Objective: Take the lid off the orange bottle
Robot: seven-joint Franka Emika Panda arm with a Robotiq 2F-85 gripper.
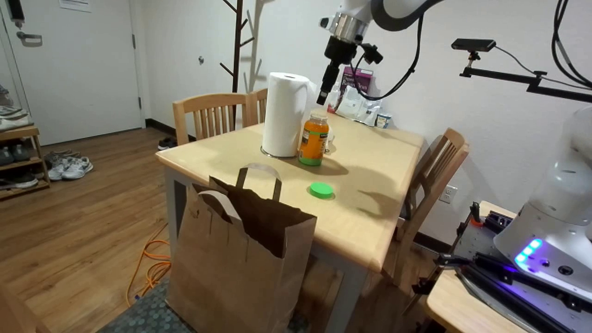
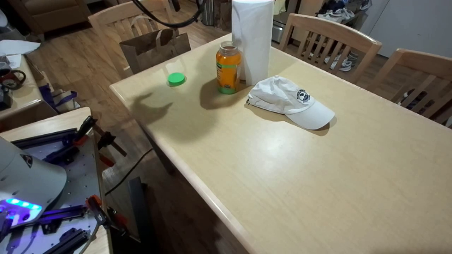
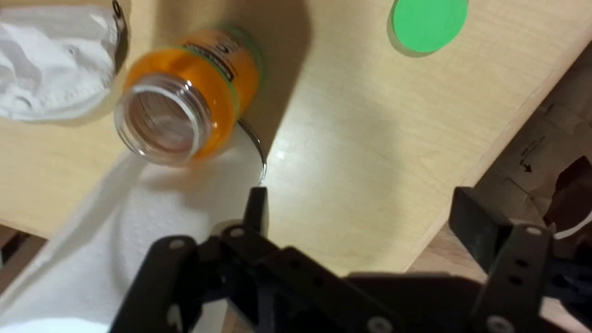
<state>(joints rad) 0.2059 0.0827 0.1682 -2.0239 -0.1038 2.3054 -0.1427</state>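
The orange bottle (image 1: pixel 314 142) stands upright on the table with its clear threaded neck uncovered; it also shows in an exterior view (image 2: pixel 227 72). In the wrist view the bottle (image 3: pixel 231 69) shows its open mouth at upper left. The green lid (image 1: pixel 321 190) lies flat on the table, apart from the bottle, towards the bag; it also shows in an exterior view (image 2: pixel 176 79) and at the top of the wrist view (image 3: pixel 430 21). My gripper (image 3: pixel 358 203) is open and empty. In an exterior view the gripper (image 1: pixel 322 98) hangs in the air above the bottle's level, touching nothing.
A tall white paper roll (image 1: pixel 284 115) stands right beside the bottle; it also shows in the wrist view (image 3: pixel 138 240). A white cap (image 2: pixel 282 97) lies near the bottle. A brown paper bag (image 1: pixel 240 259) stands at the table's edge. Packages (image 1: pixel 356 104) stand at the table's far end.
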